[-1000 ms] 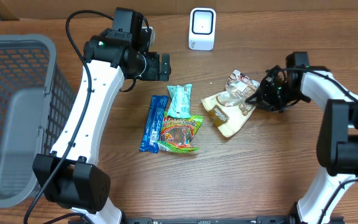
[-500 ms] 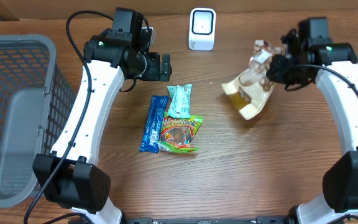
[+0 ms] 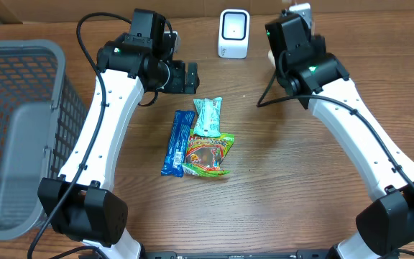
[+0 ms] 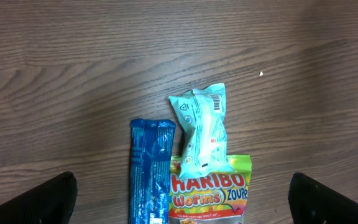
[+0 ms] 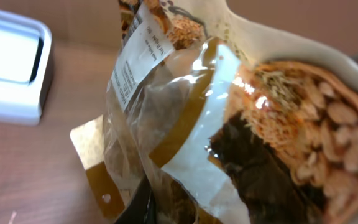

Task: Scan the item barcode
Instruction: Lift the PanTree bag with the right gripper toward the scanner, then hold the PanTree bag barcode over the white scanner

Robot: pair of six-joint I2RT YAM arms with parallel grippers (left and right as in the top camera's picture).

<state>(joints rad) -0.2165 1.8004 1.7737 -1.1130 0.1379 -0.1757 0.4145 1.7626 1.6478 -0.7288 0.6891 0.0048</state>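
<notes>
Snack bag (image 5: 216, 124) is up off the table (image 3: 279, 180) at the far edge, just right of the scanner (image 3: 233, 33), and my right gripper (image 3: 295, 18) is clenched on it. From overhead the right wrist covers nearly all of the bag; only a pale corner shows at the top edge. In the right wrist view the bag fills the frame, with clear film, a tan card backing and a white printed label (image 5: 138, 59) near its top. The scanner sits at the left side of that view. I cannot tell whether the label carries the barcode.

My left gripper (image 3: 190, 77) hangs over the middle of the table with its jaws spread wide and nothing between them. Below it lie three packs, close together:
- a blue bar (image 3: 177, 142)
- a teal pack (image 3: 208, 116), with its lower end overlapping the worms bag
- a Haribo worms bag (image 3: 208, 154), with the blue bar along its left side

One grey basket (image 3: 20, 129) stands at the left edge, well apart from the packs. I count four snack items, one scanner and one basket.
</notes>
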